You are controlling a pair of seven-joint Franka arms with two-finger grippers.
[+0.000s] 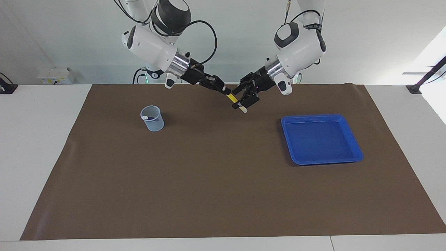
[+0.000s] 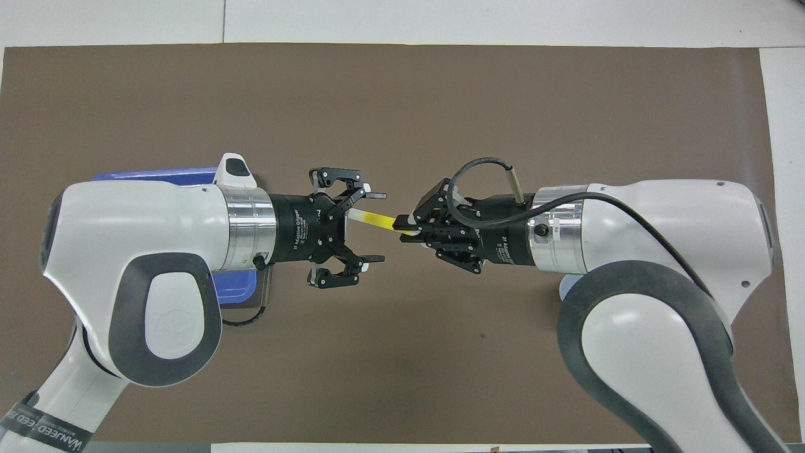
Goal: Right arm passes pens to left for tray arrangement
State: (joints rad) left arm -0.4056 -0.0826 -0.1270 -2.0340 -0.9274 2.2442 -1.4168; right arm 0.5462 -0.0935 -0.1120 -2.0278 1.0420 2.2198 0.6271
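Right tool [image 1: 225,91] clamped on yellow pen [image 1: 235,102], left tool [image 2: 372,226] open around its tip: early release drops it onto worktop [image 1: 216,181].

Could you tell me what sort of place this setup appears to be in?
Probably a robotics lab: two white robot arms at a table covered by a brown mat, with only staged props, a blue tray and a cup, against a bare wall.

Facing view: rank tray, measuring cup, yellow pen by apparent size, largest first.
1. tray
2. measuring cup
3. yellow pen, the smallest; it is held up in the air and partly covered by both hands, so only its visible part counts.
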